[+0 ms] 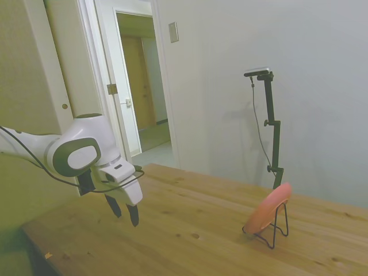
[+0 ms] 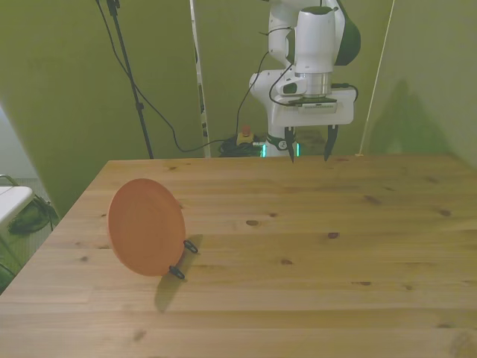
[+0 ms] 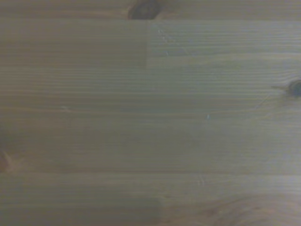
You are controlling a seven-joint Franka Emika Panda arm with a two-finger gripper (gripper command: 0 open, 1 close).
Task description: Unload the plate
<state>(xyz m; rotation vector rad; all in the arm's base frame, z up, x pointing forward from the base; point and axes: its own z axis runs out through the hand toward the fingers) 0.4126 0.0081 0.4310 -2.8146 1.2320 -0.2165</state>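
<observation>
There was one plate on the table, a small round shallow one in plain salmon orange, smooth and with a dull shine like plastic. It stood almost upright, tilted back against one thin black wire stand. In the side view the plate leaned on the bent wire legs of this stand, and in the front view only two small black loops of the wire stand showed under the plate's lower rim. The plate with its stand was on the front view's left part of the table, near that side edge.

The table was one wooden top made of long light planks, with fine straight grain and several dark knots. The wrist view showed only this wood, out of focus, with a few dark knots in it.

There was one gripper, white body with two dark thin fingers. The fingers pointed down and stood wide apart, with nothing between them. It hung above the far edge of the table, well apart from the plate. In the side view the gripper was above the table top and did not touch it. Black cables ran along the white arm.
</observation>
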